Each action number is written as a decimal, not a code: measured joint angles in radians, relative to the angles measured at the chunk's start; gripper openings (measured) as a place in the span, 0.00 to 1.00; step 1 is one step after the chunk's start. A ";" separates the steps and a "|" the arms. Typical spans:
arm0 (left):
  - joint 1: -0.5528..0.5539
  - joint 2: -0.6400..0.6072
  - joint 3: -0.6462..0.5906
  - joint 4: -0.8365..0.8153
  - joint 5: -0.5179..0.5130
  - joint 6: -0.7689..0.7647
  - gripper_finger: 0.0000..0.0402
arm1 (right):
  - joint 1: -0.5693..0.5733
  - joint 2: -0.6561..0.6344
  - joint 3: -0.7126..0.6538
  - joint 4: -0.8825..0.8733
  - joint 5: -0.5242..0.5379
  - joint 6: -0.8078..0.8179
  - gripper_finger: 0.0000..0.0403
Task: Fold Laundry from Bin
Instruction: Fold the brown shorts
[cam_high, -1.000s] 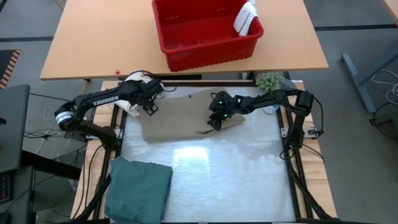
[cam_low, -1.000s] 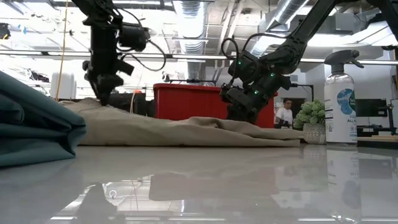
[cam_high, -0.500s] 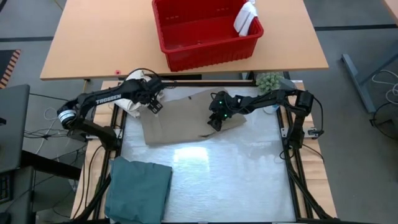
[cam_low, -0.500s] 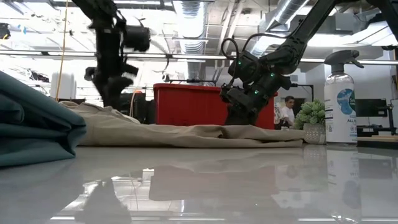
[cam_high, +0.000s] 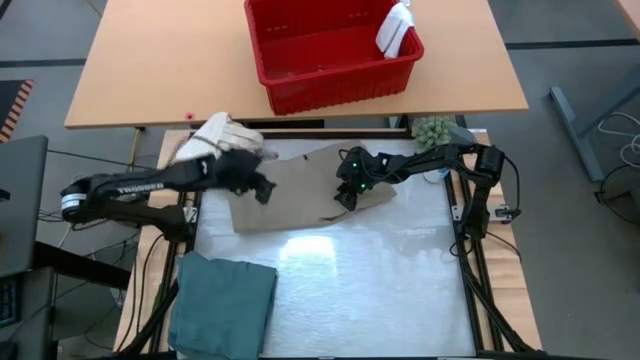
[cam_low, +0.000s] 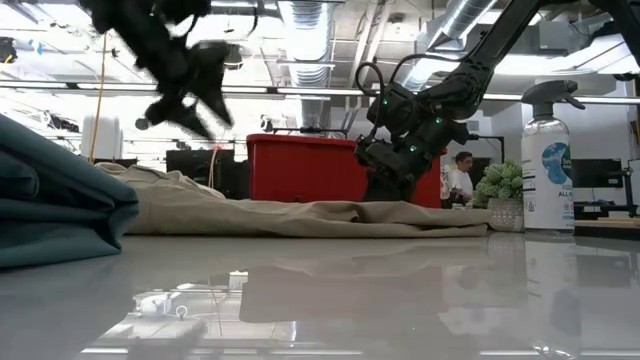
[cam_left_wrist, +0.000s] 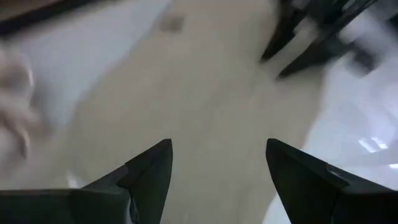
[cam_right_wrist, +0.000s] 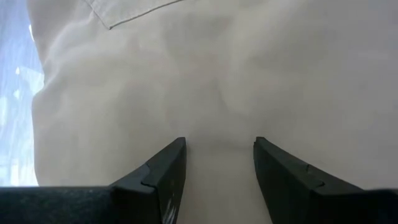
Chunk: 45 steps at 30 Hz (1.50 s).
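The tan khaki trousers (cam_high: 300, 185) lie folded flat on the far half of the white table. My left gripper (cam_high: 262, 190) hovers open over their left end, raised clear of the cloth in the low view (cam_low: 195, 100); mostly trouser cloth (cam_left_wrist: 205, 112) shows beyond its fingers. My right gripper (cam_high: 343, 197) is down on the trousers' right part. A teal-green garment (cam_high: 222, 305) lies folded at the near left. The red bin (cam_high: 300, 95) stands on the wooden table beyond, a small white cloth (cam_high: 395, 30) draped over its far right rim. My right gripper is part open on the trousers' cloth (cam_right_wrist: 217, 146), with nothing gripped between its two fingers, on the right part close to the near edge. The fingers come slanting down from the table's right and far side. The trousers rest on the table around them, slack.
A whitish cloth bundle (cam_high: 222, 135) sits at the table's far left corner beside my left arm. A small green plant (cam_high: 432, 130) and a spray bottle (cam_low: 548, 160) stand at the far right. The table's near middle and right are bare.
My left gripper has risen off the trousers' far left end, swung a little toward the table's near right, and tipped and rolled. The trousers' hump near my right gripper has settled flatter.
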<state>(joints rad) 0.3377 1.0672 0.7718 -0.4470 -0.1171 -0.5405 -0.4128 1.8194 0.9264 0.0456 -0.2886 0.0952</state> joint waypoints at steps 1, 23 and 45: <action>-0.026 0.004 -0.044 0.016 -0.033 -0.037 0.62 | 0.000 0.000 0.000 -0.002 0.000 0.002 0.52; -0.067 0.436 -0.236 0.451 -0.115 -0.217 0.61 | -0.002 -0.131 0.000 -0.007 0.034 -0.131 0.52; -0.076 0.422 0.189 0.112 -0.152 -0.076 0.61 | 0.378 -0.071 0.165 0.116 0.165 -0.504 0.59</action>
<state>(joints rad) 0.2618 1.4891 0.9609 -0.3347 -0.2692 -0.6166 -0.0351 1.7487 1.0915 0.1612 -0.1234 -0.4090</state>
